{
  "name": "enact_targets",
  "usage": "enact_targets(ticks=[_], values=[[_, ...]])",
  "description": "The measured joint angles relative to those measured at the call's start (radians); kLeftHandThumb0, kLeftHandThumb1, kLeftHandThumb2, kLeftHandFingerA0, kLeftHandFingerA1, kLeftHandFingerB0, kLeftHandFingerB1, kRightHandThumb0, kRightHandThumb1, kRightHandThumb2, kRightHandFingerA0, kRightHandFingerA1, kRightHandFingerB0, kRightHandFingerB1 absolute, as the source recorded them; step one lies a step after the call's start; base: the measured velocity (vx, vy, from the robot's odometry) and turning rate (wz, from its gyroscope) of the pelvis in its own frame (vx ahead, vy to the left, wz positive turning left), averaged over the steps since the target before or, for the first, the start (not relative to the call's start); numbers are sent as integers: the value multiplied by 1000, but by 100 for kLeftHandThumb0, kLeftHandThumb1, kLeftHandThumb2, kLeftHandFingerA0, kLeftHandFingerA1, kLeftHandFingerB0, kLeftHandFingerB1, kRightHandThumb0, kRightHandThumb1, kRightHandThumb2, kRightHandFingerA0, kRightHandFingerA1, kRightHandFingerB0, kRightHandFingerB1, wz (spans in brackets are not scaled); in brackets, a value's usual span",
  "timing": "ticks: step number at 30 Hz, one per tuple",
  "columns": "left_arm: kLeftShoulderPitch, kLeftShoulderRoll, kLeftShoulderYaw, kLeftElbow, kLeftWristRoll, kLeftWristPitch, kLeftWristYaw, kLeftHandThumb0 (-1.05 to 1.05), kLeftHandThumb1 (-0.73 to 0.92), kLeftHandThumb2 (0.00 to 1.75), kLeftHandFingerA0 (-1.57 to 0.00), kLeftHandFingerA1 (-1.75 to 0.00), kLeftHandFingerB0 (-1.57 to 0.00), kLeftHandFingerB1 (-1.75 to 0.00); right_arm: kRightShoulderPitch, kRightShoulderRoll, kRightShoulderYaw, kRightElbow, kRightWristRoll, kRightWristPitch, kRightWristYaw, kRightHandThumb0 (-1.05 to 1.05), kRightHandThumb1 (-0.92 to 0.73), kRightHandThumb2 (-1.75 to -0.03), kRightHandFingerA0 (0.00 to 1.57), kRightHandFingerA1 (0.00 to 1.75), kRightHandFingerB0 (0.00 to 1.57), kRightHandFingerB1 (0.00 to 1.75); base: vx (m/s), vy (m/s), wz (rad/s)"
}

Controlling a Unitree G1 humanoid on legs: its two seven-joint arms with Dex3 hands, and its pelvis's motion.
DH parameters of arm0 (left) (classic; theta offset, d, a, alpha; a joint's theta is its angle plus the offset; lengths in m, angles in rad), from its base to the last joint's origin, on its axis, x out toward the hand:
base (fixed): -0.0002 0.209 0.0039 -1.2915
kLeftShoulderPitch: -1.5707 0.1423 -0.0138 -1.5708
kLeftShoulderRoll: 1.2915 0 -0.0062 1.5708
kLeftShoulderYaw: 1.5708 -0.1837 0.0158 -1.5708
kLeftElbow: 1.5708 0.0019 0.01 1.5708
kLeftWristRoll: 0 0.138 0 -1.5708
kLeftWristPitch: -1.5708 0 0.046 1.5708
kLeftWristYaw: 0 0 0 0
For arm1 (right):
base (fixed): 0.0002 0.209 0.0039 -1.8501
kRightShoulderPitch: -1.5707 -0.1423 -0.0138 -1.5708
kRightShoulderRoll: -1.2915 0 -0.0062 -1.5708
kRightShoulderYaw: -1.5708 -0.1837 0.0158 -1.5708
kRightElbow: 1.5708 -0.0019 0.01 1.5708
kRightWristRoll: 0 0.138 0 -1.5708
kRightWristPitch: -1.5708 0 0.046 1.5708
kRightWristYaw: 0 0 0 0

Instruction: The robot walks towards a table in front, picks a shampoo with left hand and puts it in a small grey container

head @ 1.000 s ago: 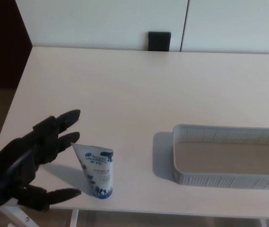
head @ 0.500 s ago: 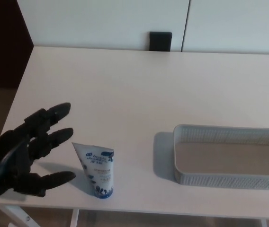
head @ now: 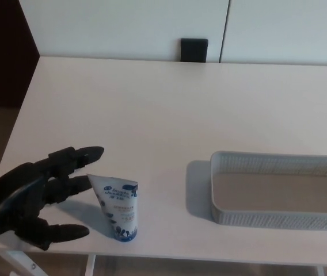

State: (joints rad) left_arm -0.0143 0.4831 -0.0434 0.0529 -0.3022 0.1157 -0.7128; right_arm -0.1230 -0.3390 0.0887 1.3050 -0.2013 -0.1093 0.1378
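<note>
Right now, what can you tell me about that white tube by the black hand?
The shampoo tube is soft-looking white plastic with blue print, flat wide end away, narrow blue cap end toward the near edge of the table. The open left hand flanks its left side, one finger at or against the wide end.

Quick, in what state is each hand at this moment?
Left hand: open, fingers apart, holding nothing, right beside the shampoo tube.
Right hand: not in view.
</note>
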Motion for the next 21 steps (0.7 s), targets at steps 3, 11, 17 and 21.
enact_targets(ticks=[3,11,17,21], values=[[0,3,-4,-2,7,6,-7,-47,31,71,-1,-27,0,-16,-2,0,3,0,-2,0,0,-37,-71,-61,58,43,55,40,0,0,0],[-13,-13,-17,10,21,11,-13,-50,32,71,-1,-26,0,-16,-2,0,8,0,-7,0,0,-39,-69,-61,60,43,55,39,0,0,0],[-24,-40,-34,15,32,11,-6,-49,32,72,-2,-30,0,-19,-2,3,6,0,-6,0,-1,-40,-69,-62,59,43,54,39,0,0,0],[-27,-63,-49,21,45,11,3,-49,32,73,-2,-34,0,-19,-3,8,6,0,-7,0,-1,-38,-70,-61,59,43,54,40,0,0,0]])
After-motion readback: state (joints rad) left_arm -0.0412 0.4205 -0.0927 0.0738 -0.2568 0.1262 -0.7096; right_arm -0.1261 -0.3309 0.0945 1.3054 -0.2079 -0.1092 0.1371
